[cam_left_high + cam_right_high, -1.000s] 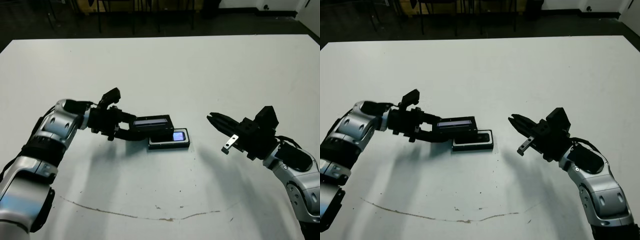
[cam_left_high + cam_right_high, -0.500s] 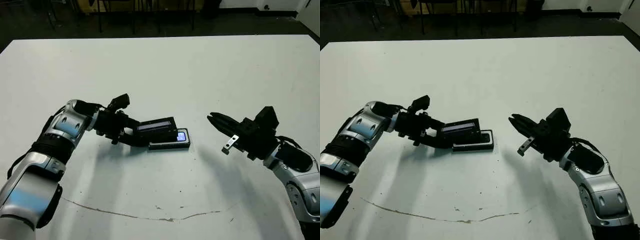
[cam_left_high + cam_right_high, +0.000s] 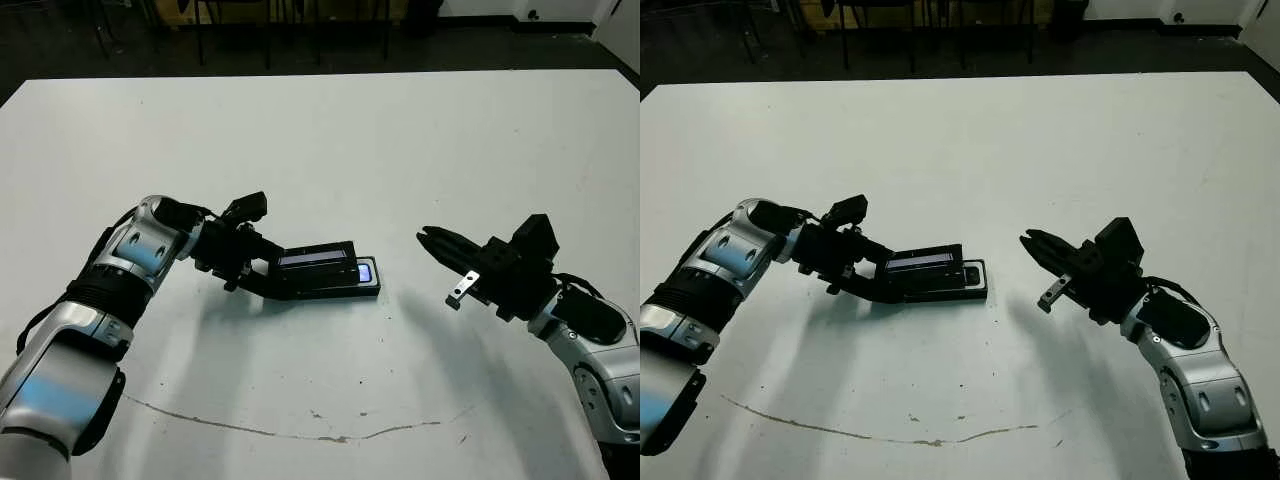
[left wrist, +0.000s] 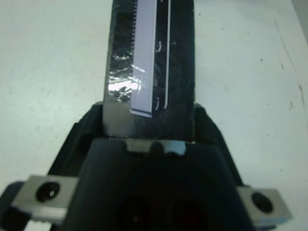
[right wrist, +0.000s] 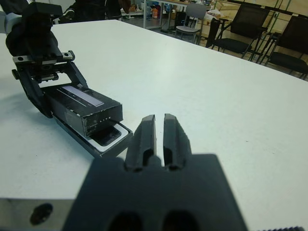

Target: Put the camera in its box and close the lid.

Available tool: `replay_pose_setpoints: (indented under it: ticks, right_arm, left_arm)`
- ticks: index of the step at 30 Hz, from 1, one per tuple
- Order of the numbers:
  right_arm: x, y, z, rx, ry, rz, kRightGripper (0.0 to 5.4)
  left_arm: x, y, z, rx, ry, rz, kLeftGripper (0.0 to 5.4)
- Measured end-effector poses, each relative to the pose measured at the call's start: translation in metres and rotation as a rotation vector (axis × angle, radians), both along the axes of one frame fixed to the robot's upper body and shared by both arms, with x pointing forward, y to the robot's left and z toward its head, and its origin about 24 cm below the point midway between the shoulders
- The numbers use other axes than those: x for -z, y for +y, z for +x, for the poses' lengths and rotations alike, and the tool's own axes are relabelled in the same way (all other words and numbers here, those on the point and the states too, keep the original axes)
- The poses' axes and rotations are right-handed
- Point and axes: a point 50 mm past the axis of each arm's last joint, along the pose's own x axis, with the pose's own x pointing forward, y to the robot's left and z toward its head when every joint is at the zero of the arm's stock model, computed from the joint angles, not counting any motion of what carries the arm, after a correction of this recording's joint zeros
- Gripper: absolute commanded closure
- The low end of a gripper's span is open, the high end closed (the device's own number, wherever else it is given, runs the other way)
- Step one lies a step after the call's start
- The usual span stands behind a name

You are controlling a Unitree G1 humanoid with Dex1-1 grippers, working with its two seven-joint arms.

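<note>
The lid (image 3: pixel 318 263), a flat black cover with a silvery-blue strip, is held by my left gripper (image 3: pixel 262 276), which is shut on its left end. It lies tilted over the box (image 3: pixel 366 290), covering most of it. At the box's right end its white lining and the camera (image 3: pixel 364 272), black with a bluish-white patch, still show inside. My right gripper (image 3: pixel 432 240) hovers shut to the right of the box, apart from it, holding nothing. The right wrist view shows the lid (image 5: pixel 83 105) resting on the box (image 5: pixel 124 138) beyond the shut fingers (image 5: pixel 147 132).
A thin brown curved line (image 3: pixel 300 430) marks the white table (image 3: pixel 330 140) near the front. Dark chairs and floor lie beyond the far edge.
My left gripper has carried the lid rightward and down over the box, so less of the camera and lining shows. The right arm has stayed put.
</note>
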Motion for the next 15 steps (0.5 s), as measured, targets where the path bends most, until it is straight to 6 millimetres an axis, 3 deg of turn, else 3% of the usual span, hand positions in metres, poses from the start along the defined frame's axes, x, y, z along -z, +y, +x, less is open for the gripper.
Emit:
replay_pose_setpoints:
  ticks: [15]
  right_arm:
    - [-0.0019, 0.0005, -0.0011, 0.004, -0.011, -0.007, 5.4]
  left_arm:
    - [0.0046, -0.0012, -0.0042, -0.019, -0.001, -0.009, 2.68]
